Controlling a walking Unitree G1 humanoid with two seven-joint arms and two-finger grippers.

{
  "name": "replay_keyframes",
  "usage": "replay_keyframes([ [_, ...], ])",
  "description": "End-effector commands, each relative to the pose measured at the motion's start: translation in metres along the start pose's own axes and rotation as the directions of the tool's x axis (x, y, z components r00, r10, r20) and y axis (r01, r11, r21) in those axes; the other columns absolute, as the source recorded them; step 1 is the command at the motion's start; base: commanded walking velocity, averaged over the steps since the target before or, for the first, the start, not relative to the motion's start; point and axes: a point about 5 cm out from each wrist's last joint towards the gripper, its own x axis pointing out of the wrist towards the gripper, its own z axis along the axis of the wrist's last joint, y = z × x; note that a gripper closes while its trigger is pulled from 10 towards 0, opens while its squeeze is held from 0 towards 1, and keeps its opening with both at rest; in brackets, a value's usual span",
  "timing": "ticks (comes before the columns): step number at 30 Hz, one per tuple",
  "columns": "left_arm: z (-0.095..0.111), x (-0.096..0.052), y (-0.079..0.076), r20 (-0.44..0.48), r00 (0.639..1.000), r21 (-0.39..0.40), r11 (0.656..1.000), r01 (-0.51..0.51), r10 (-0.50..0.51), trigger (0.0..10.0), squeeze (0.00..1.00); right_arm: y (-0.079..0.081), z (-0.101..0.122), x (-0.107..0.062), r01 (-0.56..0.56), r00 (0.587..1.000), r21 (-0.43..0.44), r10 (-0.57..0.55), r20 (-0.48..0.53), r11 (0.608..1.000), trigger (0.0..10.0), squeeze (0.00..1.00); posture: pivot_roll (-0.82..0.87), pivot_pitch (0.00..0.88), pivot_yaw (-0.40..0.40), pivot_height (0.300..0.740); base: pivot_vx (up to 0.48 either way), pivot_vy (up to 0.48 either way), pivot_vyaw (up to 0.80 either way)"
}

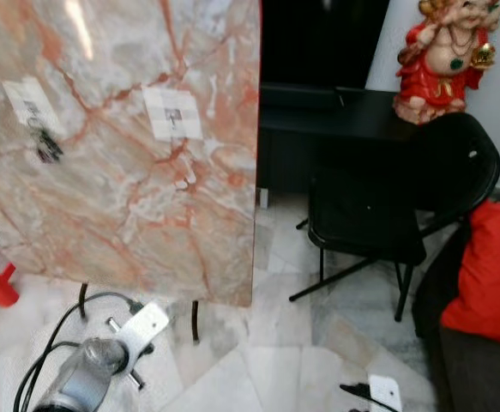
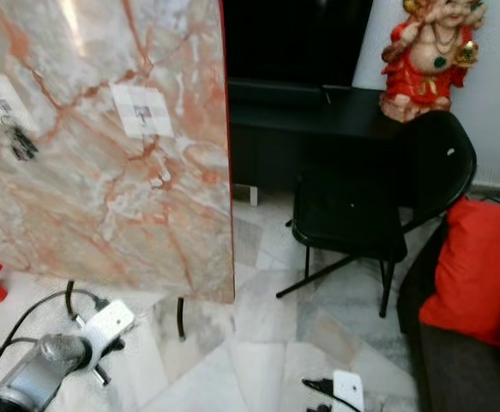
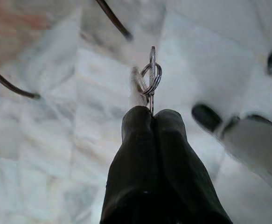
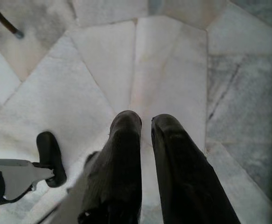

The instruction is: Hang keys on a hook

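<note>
My left gripper (image 3: 153,113) is shut on a silver key with its ring (image 3: 150,77), which sticks out past the fingertips above the marble floor. In the eye views my left arm (image 1: 104,356) hangs low in front of an upright pink marble panel (image 1: 129,197). On the panel a white patch with a small hook (image 1: 172,114) sits near the middle. A second white patch (image 1: 28,101) further left has a dark bunch of keys (image 1: 48,148) hanging below it. My right gripper (image 4: 146,122) points down at the floor tiles, its fingers a narrow gap apart with nothing between them.
A black folding chair (image 1: 378,215) stands to the right of the panel before a black desk (image 1: 344,116) bearing a red statue (image 1: 442,56). A red cushion (image 1: 490,275) lies far right. The panel's thin black legs (image 1: 195,322) are on the floor.
</note>
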Motion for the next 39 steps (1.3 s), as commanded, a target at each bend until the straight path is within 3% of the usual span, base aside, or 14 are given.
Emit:
replay_keyframes([
  [1, -0.007, -0.002, 0.003, -0.058, 0.998, 0.050, 0.999, 0.003, 0.000, 10.0, 0.00, -0.001, -0.001, 0.000, 0.002, 1.000, -0.005, -0.002, -0.004, 1.000, 10.0, 0.00, 0.02, 0.009, -0.032, 0.740, 0.000, 0.000, 0.00],
  [2, -0.016, -0.001, 0.005, -0.101, 0.995, 0.101, 0.995, 0.000, 0.010, 10.0, 0.00, -0.001, -0.001, 0.000, 0.001, 1.000, -0.005, -0.001, -0.004, 1.000, 10.0, 0.00, 0.02, 0.009, -0.032, 0.740, 0.000, 0.000, 0.00],
  [4, -0.017, -0.001, 0.005, -0.085, 0.996, 0.081, 0.997, 0.013, -0.006, 10.0, 0.00, -0.001, -0.001, 0.000, 0.000, 1.000, -0.006, 0.000, -0.004, 1.000, 10.0, 0.00, 0.01, 0.014, -0.033, 0.740, 0.000, 0.000, 0.00],
  [5, -0.006, -0.002, 0.000, 0.004, 0.998, -0.038, 0.998, 0.059, -0.058, 10.0, 0.00, -0.002, -0.001, 0.000, 0.000, 1.000, -0.007, 0.000, -0.003, 1.000, 10.0, 0.00, 0.02, 0.017, -0.033, 0.740, 0.000, 0.000, 0.00],
  [8, -0.003, -0.003, 0.002, 0.007, 0.999, -0.021, 0.999, 0.045, -0.045, 10.0, 0.00, -0.002, -0.001, 0.000, 0.000, 1.000, -0.009, 0.000, -0.003, 1.000, 10.0, 0.00, 0.02, 0.018, -0.034, 0.740, 0.000, 0.000, 0.00],
  [12, 0.004, -0.002, 0.012, 0.044, 0.997, -0.119, 0.991, -0.057, 0.063, 10.0, 0.00, -0.001, 0.000, 0.000, -0.011, 1.000, -0.016, 0.010, -0.001, 1.000, 10.0, 0.00, 0.01, 0.021, -0.034, 0.740, 0.000, 0.000, 0.00],
  [17, 0.020, -0.003, 0.013, 0.157, 0.982, -0.237, 0.969, -0.063, 0.103, 10.0, 0.00, -0.001, 0.000, 0.000, -0.005, 1.000, -0.008, 0.005, 0.001, 1.000, 10.0, 0.00, 0.02, 0.025, -0.027, 0.740, 0.000, 0.000, 0.00],
  [21, 0.029, -0.003, 0.018, 0.178, 0.969, -0.210, 0.969, -0.133, 0.171, 10.0, 0.00, -0.001, 0.000, 0.000, -0.007, 1.000, -0.010, 0.007, 0.001, 1.000, 10.0, 0.00, 0.01, 0.026, -0.029, 0.740, 0.000, 0.000, 0.00],
  [28, 0.066, -0.011, 0.032, 0.317, 0.883, -0.269, 0.926, -0.265, 0.345, 10.0, 0.00, -0.001, 0.000, 0.000, -0.007, 1.000, -0.013, 0.007, 0.004, 1.000, 10.0, 0.00, 0.01, 0.027, -0.029, 0.740, 0.000, 0.000, 0.00],
  [29, 0.080, -0.016, 0.038, 0.358, 0.837, -0.337, 0.893, -0.297, 0.414, 10.0, 0.00, -0.001, 0.000, 0.000, -0.007, 1.000, -0.012, 0.007, 0.006, 1.000, 10.0, 0.00, 0.01, 0.027, -0.030, 0.740, 0.000, 0.000, 0.00],
  [33, 0.096, -0.022, 0.041, 0.407, 0.778, -0.425, 0.853, -0.302, 0.478, 10.0, 0.00, -0.001, 0.001, 0.000, -0.006, 1.000, -0.013, 0.006, 0.009, 1.000, 10.0, 0.00, 0.01, 0.029, -0.031, 0.740, 0.000, 0.000, 0.00],
  [35, 0.107, -0.030, 0.047, 0.441, 0.707, -0.504, 0.804, -0.315, 0.553, 10.0, 0.00, -0.001, 0.001, 0.000, -0.006, 1.000, -0.010, 0.006, 0.014, 1.000, 10.0, 0.00, 0.01, 0.029, -0.031, 0.740, 0.000, 0.000, 0.00],
  [36, 0.107, -0.030, 0.047, 0.441, 0.707, -0.504, 0.804, -0.315, 0.553, 10.0, 0.00, -0.001, 0.001, 0.000, -0.006, 1.000, -0.010, 0.006, 0.014, 1.000, 10.0, 0.00, 0.01, 0.029, -0.031, 0.740, 0.000, 0.000, 0.00],
  [39, 0.119, -0.040, 0.053, 0.485, 0.630, -0.522, 0.779, -0.347, 0.606, 10.0, 0.00, -0.001, 0.001, 0.000, -0.005, 1.000, -0.010, 0.005, 0.016, 1.000, 10.0, 0.00, 0.01, 0.029, -0.031, 0.740, 0.000, 0.000, 0.00],
])
